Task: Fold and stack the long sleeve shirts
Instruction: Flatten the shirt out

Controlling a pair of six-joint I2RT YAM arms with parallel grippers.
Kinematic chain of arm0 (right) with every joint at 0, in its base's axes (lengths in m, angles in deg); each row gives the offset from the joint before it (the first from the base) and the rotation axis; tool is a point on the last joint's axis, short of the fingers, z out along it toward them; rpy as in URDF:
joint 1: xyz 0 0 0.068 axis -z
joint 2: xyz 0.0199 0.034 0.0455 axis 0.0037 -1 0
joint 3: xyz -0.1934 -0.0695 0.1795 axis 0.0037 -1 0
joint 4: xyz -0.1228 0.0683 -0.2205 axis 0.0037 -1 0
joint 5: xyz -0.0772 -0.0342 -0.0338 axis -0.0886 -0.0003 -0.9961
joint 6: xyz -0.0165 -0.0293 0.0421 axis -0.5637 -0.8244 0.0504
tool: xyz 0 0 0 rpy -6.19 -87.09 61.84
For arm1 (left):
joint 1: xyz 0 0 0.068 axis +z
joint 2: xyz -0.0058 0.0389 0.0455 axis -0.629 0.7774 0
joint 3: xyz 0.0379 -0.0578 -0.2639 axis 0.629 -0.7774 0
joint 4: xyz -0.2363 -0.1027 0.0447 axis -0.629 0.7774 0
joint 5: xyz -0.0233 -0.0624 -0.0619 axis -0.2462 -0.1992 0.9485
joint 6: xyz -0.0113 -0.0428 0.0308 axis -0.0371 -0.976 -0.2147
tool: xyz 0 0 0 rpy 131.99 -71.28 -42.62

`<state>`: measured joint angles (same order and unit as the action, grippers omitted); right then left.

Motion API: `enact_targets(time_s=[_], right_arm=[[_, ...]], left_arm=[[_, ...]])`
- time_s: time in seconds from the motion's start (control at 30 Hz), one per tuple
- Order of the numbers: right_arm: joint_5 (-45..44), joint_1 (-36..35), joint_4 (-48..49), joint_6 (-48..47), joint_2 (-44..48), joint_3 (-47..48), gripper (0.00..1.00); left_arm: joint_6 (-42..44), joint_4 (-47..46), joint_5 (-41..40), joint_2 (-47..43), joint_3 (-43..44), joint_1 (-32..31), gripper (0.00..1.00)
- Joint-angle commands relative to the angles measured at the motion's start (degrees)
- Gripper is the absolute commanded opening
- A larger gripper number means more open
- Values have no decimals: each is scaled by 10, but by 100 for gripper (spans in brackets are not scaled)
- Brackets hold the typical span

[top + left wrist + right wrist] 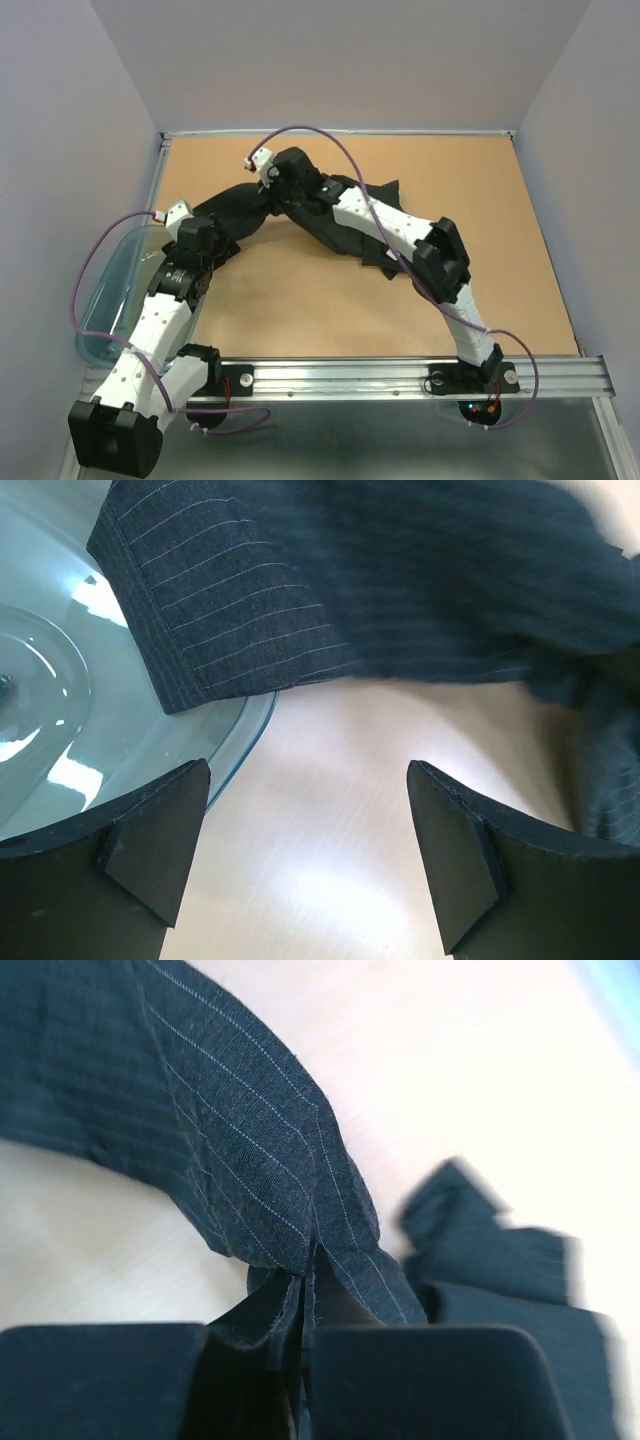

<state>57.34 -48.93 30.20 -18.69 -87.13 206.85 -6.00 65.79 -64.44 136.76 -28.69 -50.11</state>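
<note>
- Black shirt (250, 1160) is pinched by a fold of its pinstriped cloth between the tightly closed jaws of the right gripper (303, 1335).
- From that grip the cloth hangs down and spreads over the far middle of the table (480, 220).
- Left gripper (310, 780) hovers with jaws wide apart and nothing between them, just short of a hemmed shirt edge that lies over the rim of the tub (60, 710) at the table's left side.

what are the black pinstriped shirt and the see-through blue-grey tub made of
The black pinstriped shirt looks like thin woven cloth, matte: fine pale stripes, stitched hem, soft folds. The translucent blue-grey tub seems glossy plastic: bright reflections on it.
</note>
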Motion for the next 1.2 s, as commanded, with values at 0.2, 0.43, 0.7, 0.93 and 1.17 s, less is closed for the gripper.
enact_targets(time_s=[0.2, 0.43, 0.7, 0.93, 1.17], right_arm=[[-63, 16, 40, -2, 217, -16, 1], [30, 14, 40, 40, 366, -267, 6], [242, -30, -61, 100, 488, -479, 49], [48, -17, -90, 181, 559, -531, 84], [63, 250, -67, 283, 532, -537, 77]], left_arm=[[0, -23, -3, -3, 3, 6, 92], [-4, -36, -6, -6, 9, 9, 92], [-7, -49, 21, 2, 32, 11, 92], [24, -105, 167, 73, 57, 10, 92], [54, -155, 312, 156, 84, -28, 91]])
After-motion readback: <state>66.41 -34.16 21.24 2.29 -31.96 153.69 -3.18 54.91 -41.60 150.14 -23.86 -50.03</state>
